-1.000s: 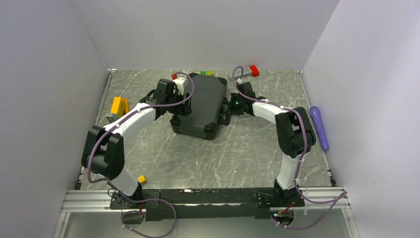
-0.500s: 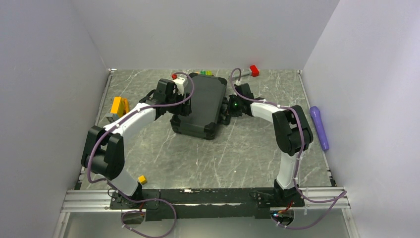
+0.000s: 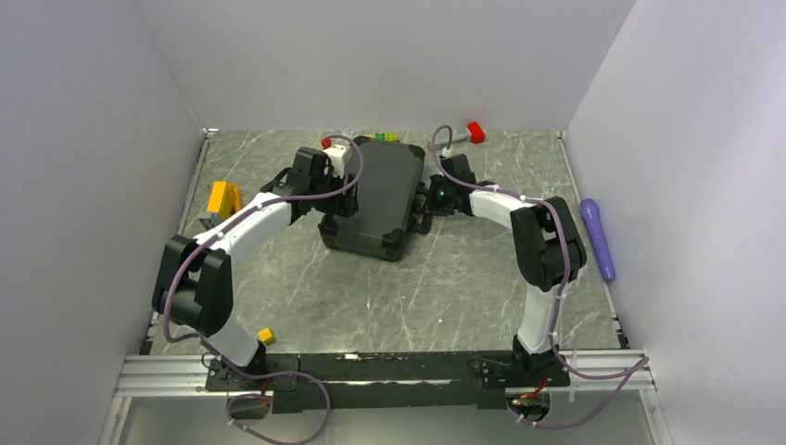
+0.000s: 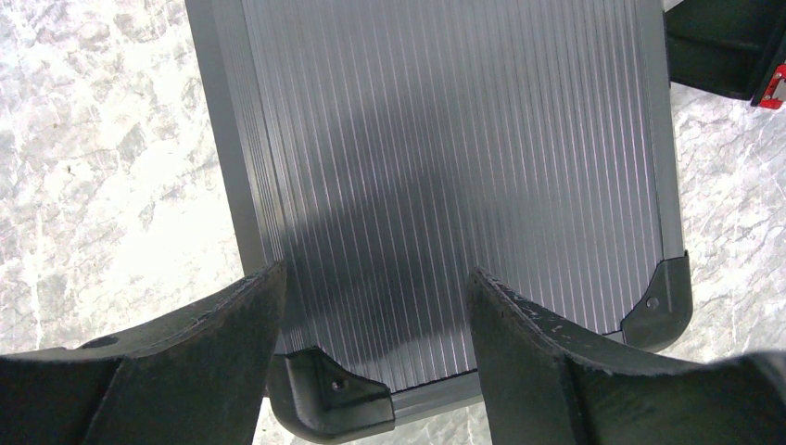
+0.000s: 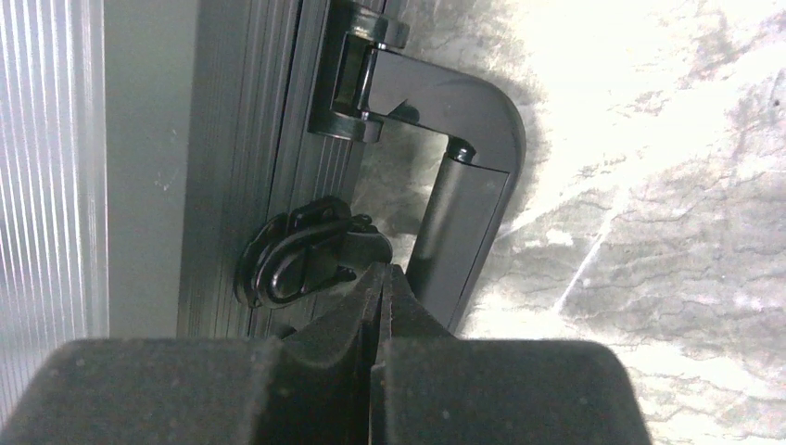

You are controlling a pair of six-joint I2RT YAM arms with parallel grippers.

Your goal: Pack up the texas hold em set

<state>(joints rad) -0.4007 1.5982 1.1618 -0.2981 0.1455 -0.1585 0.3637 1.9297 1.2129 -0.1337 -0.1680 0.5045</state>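
Left end effector (image 4: 375, 287) parted above closed briefcase (image 4: 445, 167), gripping nothing; right end effector (image 5: 380, 278) pinched shut at latch (image 5: 297, 260) beside handle (image 5: 463, 232).

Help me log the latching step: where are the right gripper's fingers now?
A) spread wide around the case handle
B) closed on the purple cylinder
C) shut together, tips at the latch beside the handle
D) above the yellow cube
C: the right wrist view shows the right gripper shut, its tips at the latch beside the handle on the side of the briefcase.
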